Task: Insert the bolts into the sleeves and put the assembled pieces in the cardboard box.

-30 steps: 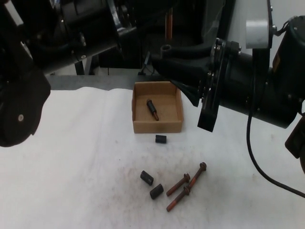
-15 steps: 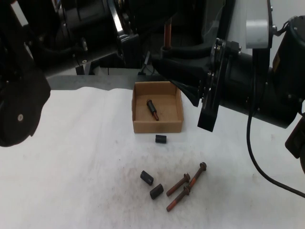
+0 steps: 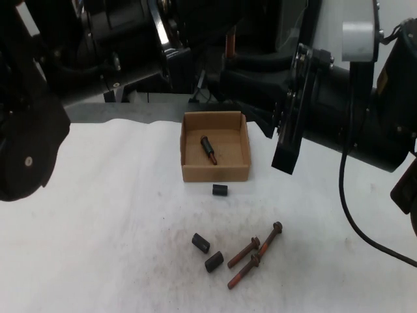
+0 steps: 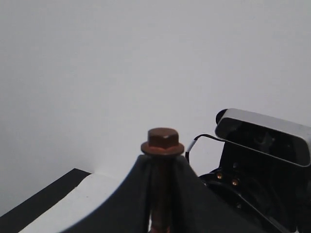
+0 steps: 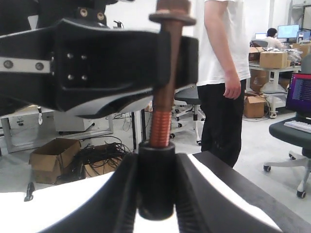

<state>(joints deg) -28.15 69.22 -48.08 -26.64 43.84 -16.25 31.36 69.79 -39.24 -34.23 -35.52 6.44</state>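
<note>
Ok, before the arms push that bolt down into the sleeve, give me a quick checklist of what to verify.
1. Left gripper holds the bolt: ok, shut on the shank below the head.
2. Right gripper holds the sleeve: ok, upright between its fingers.
3. Bolt lined up with sleeve: ok, the threaded end meets the sleeve's mouth in line.
4. Bolt fully seated: not ok, threads show above the sleeve.
5. Depth of the tip inside: cannot tell.
6. Room in the cardboard box: ok, one assembled piece lies there with bare floor beside it.

Assembled piece [image 3: 208,149] in box [image 3: 215,173], sleeve [image 3: 220,190] before it
</note>
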